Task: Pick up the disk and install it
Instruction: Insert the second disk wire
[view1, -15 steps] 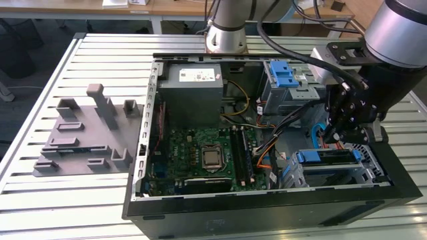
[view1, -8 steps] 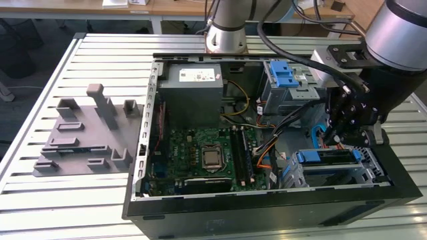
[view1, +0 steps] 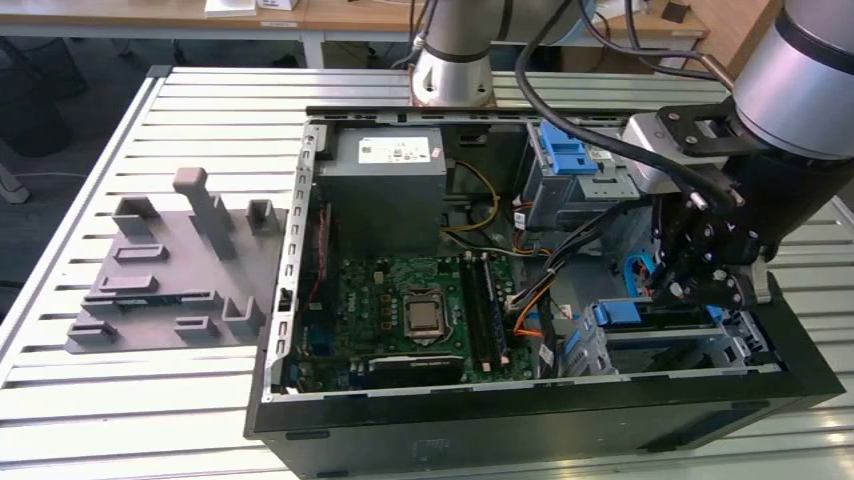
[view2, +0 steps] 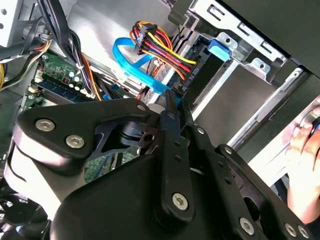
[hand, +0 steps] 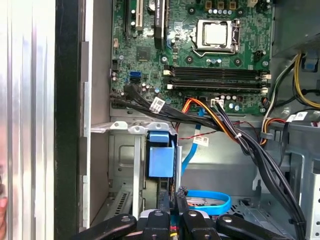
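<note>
One computer case (view1: 534, 420), one motherboard (view1: 400, 310)

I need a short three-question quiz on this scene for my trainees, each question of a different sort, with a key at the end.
1. True or false: the claw hangs outside the computer case, over the table.
2. Multiple choice: in the exterior view, where does the grey fixture lie? A) on the table, on the exterior view's left of the case. B) on the exterior view's right of the case. C) inside the case.
3. Fill in: in the first wrist view, the latch on the drive cage just ahead of the claw is coloured ____.

Key: 1 false, it is down inside the case; 2 A; 3 blue.
</note>
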